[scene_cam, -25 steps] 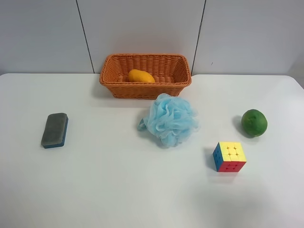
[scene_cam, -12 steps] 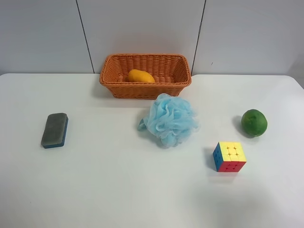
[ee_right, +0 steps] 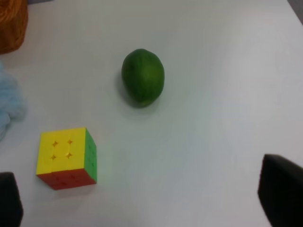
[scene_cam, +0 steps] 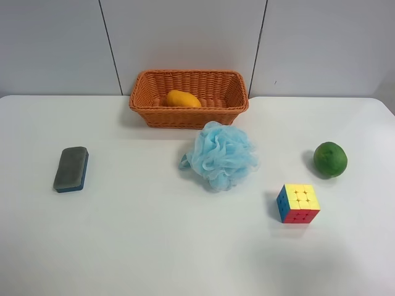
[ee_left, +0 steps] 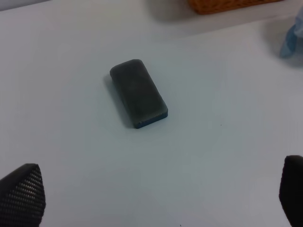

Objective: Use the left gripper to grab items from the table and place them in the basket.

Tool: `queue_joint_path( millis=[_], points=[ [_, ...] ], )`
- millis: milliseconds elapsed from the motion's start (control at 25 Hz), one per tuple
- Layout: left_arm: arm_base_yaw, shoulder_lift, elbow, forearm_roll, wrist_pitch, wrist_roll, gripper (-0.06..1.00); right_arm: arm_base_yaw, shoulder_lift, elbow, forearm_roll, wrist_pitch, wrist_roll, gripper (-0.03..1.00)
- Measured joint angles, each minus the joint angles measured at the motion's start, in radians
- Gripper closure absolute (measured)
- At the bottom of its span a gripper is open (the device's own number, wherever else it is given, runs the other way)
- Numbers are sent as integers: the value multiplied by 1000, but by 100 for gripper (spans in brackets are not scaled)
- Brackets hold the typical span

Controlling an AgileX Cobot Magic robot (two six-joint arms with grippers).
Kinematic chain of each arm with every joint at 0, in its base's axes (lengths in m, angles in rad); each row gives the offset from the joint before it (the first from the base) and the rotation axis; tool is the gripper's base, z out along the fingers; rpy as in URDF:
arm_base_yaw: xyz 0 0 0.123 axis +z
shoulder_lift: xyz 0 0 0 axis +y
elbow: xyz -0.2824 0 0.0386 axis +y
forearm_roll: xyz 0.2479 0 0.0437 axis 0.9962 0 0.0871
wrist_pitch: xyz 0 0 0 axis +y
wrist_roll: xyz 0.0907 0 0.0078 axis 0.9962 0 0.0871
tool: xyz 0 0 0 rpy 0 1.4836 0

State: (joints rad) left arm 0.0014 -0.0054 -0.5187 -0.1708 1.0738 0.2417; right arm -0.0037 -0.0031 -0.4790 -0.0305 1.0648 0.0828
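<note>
Only the wrist views show the arms: the left end effector (ee_left: 156, 191) hangs spread wide above the sponge (ee_left: 138, 92), the right end effector (ee_right: 147, 196) likewise agape. The exterior high view alone shows the mango (scene_cam: 183, 98) in the basket (scene_cam: 188, 114) on the surface (scene_cam: 154, 234).

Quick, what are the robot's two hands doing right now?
Left hand: open, holding nothing, above the sponge.
Right hand: open, holding nothing, near the cube.

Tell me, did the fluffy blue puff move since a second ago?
No. The puff sits in the same spot just in front of the basket, with the cube at the same offset beside it.
</note>
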Motion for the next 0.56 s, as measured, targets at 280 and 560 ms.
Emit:
queue_joint_path(
  millis=[280,560],
  points=[
    [0,0,0,0,0,0,-5,0,0,0,0,0,0,-2],
    [0,0,0,0,0,1,-5,0,0,0,0,0,0,-2]
  ],
)
